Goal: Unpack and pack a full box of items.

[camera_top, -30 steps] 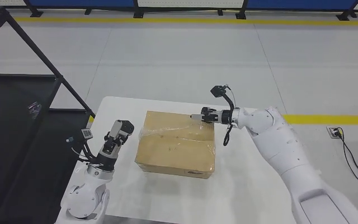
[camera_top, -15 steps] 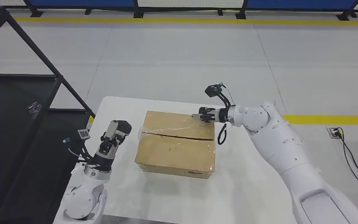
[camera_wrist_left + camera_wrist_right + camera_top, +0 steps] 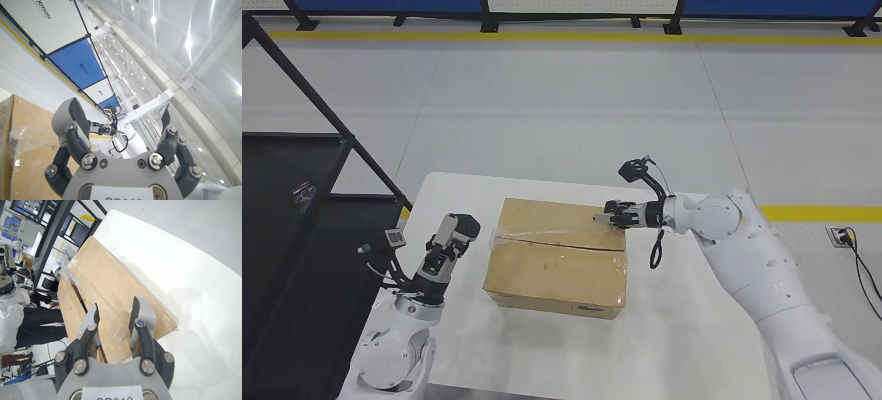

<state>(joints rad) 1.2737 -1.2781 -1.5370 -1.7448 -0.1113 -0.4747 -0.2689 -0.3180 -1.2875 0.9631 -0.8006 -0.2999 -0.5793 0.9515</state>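
A brown cardboard box (image 3: 557, 255) lies in the middle of the white table (image 3: 682, 330), its top flaps closed with a narrow seam and loose clear tape (image 3: 121, 330) peeling at the right end. My right gripper (image 3: 602, 215) hovers at the box's far right top edge. In the right wrist view this gripper (image 3: 115, 313) is open, one finger by the seam, the other over the far flap (image 3: 113, 285), with crumpled tape between them. My left gripper (image 3: 457, 228) stands left of the box, tilted upward and open (image 3: 122, 117), holding nothing; the box's side (image 3: 28, 132) shows beside it.
A black metal frame (image 3: 302, 230) with a dark panel stands just off the table's left edge. Bare table surface lies in front of the box and to its right. The floor beyond carries a yellow line (image 3: 822, 212).
The right gripper has shifted slightly right and down onto the box's far right top edge, its forearm swinging outward. The left arm has barely moved.
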